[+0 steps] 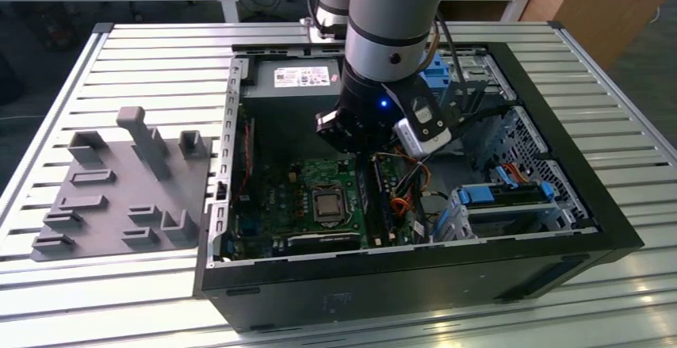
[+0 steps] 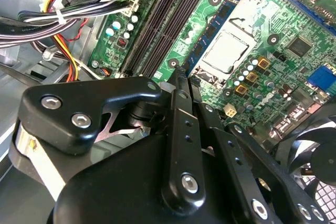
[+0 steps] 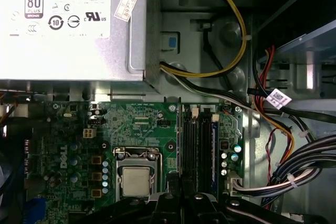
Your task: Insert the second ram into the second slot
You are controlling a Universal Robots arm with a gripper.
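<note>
The gripper (image 2: 182, 74) hangs inside the computer case (image 1: 592, 205), its fingers drawn together over the memory slots (image 3: 198, 150). Whether they pinch anything I cannot tell. The second ram (image 2: 210, 29) stands on edge between the slots and the processor (image 2: 226, 52), just beyond the fingertips. A printed sticker (image 3: 52, 3) covers the power supply, and a barcode tag (image 3: 279, 98) hangs on a cable.
</note>
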